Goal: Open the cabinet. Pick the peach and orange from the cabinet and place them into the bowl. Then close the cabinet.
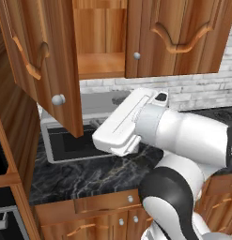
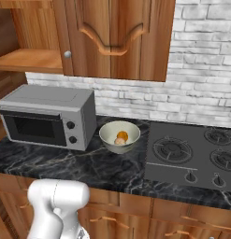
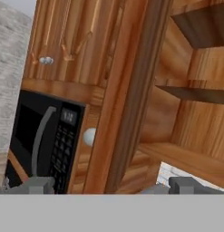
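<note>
The cabinet (image 1: pixel 136 33) ran across the top of the left base view, reddish-brown wood with arched raised panels; its left door (image 1: pixel 47 70) stood swung open toward the camera at the left of the frame, a round silver knob (image 1: pixel 58 99) near its lower edge, while the right door (image 1: pixel 178 35) stayed shut. Between them the bare wooden shelf (image 1: pixel 101 63) showed. In the right base view the dark marbled desk (image 2: pixel 65 163) crossed the middle of the frame, carrying a grey microwave (image 2: pixel 46 116) at the left and a black stove (image 2: pixel 191 156) at the right. The pale cream-green bowl (image 2: pixel 119 136) sat between them at the centre, just beside the microwave. Inside it lay the bright orange (image 2: pixel 122 136) and, touching it as far as the small view allows, the duller peach (image 2: pixel 119 141). In the hand view the fingers (image 3: pixel 41 185) stood spread wide at the bottom edge, holding nothing, with the open door's edge between them.
</note>
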Robot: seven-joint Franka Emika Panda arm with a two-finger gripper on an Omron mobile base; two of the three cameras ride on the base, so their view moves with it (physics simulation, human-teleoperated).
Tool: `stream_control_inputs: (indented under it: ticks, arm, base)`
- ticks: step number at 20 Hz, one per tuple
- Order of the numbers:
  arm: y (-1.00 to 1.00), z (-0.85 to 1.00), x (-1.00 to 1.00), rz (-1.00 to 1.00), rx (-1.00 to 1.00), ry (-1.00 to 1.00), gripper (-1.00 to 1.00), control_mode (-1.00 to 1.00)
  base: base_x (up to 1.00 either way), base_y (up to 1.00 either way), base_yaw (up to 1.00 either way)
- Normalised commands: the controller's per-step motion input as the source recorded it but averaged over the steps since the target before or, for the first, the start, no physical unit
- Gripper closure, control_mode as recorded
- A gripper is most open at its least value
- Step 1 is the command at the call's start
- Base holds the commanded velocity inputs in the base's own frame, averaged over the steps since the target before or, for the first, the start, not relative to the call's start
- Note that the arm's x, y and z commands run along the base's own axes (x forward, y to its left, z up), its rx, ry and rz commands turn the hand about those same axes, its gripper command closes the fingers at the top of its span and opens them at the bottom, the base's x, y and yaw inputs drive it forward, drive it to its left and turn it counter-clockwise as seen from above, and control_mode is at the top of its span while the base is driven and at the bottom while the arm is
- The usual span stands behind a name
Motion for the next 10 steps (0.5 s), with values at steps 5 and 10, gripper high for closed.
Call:
stream_control_inputs:
  ticks: [5,10]
  arm:
    - [0.71,-0.06,0.02,-0.29,0.0,0.0,-1.0,-1.0]
    - [0.1,-0.01,0.16,-0.39,0.0,0.0,-1.0,-1.0]
  base:
    - [0.0,0.0,0.0]
    - [0.0,0.0,0.0]
